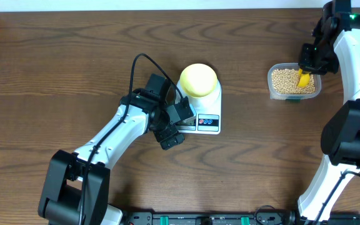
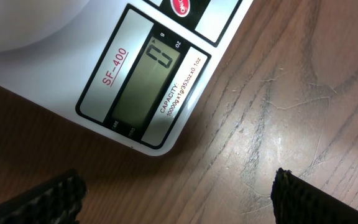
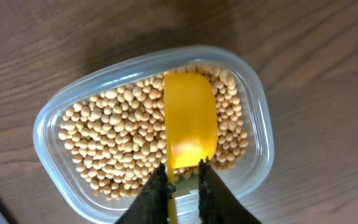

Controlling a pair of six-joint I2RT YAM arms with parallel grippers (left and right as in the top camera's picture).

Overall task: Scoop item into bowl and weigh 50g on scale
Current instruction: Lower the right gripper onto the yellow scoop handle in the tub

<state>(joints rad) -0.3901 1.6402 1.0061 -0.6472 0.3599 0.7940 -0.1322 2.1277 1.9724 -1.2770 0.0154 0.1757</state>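
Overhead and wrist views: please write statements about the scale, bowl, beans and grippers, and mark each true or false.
1. The small round pale yellow-green bowl stands on the white digital scale. True.
2. Its grey display reads fifty. False: it reads zero.
3. The right gripper grips the yellow plastic scoop by its handle. True.
4. The small tan beans lie in the bowl. False: they lie in the clear plastic tub.
5. The left gripper is shut. False: it is open.

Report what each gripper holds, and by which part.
Right gripper grips the yellow scoop by its handle, just behind the cup, which is held above the beans in the tub. Left gripper is open and holds nothing.
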